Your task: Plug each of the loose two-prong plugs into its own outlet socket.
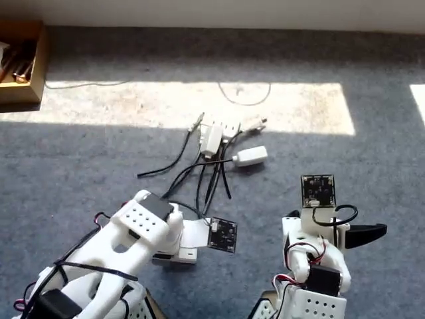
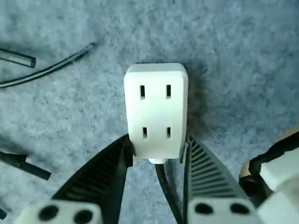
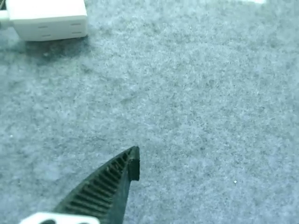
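The left pincer (image 2: 158, 145) is clenched on the white outlet block (image 2: 155, 107), its ribbed black fingers (image 2: 114, 163) pressed against both sides of the lower end. The block sits dead centre in the left wrist view: a rounded rectangle with two pairs of narrow slots and a dark cord (image 2: 164, 186) leaving its base. It lies on grey carpet (image 2: 243, 56). The right pincer (image 1: 352, 219) is released and spread wide, lower right in the high view. A second white block (image 3: 46, 18) sits in the upper left of the right wrist view.
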`<state>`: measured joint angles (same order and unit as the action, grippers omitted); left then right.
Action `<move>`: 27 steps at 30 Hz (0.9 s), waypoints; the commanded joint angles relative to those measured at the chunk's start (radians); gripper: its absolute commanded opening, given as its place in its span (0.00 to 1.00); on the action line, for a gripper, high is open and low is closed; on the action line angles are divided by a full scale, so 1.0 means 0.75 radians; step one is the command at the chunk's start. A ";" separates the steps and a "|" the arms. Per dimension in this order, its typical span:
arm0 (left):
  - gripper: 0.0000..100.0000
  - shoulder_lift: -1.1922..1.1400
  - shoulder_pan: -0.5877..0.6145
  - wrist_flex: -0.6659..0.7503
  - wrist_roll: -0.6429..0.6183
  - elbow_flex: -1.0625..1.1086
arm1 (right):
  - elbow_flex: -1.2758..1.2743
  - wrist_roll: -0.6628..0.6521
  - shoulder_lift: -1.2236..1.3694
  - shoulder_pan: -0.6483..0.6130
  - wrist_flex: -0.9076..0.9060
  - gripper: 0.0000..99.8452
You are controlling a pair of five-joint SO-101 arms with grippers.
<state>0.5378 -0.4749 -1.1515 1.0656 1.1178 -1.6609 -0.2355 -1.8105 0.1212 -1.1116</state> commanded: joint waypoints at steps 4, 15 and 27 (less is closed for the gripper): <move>0.11 0.026 -0.013 0.090 0.012 0.079 | -0.165 -0.014 -0.019 -0.013 0.024 0.69; 0.24 0.028 0.046 -0.041 0.012 -0.173 | -0.165 -0.014 -0.019 -0.013 0.024 0.69; 0.22 0.015 0.463 -0.184 -0.200 -1.006 | -0.167 -0.016 -0.019 -0.013 0.024 0.69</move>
<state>0.5470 -0.1956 -1.2850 0.9367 0.4979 -1.6609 -0.2355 -1.8105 0.1212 -1.1116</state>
